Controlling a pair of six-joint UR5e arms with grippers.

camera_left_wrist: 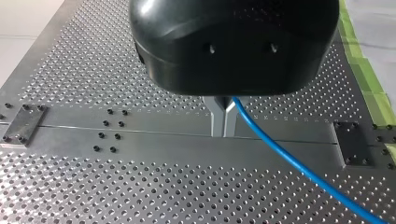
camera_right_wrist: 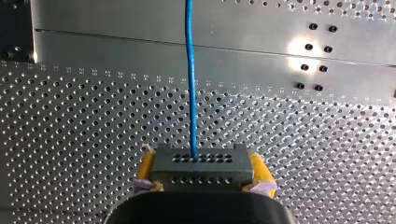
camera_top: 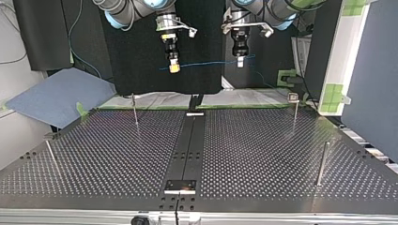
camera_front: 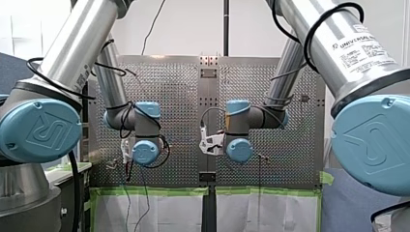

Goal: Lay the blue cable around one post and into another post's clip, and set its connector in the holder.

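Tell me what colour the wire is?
The wire is bright blue, clearest in the right wrist view.

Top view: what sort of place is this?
Probably a robotics lab test bench: a perforated table with bare posts, green tape along its edge, and a blue cable held in the air.

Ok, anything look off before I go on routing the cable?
Nothing stands out. The cable hangs in a clean line between my left gripper and my right gripper, well above the table, with no kink or snag visible. The connector sits square in the right grip.
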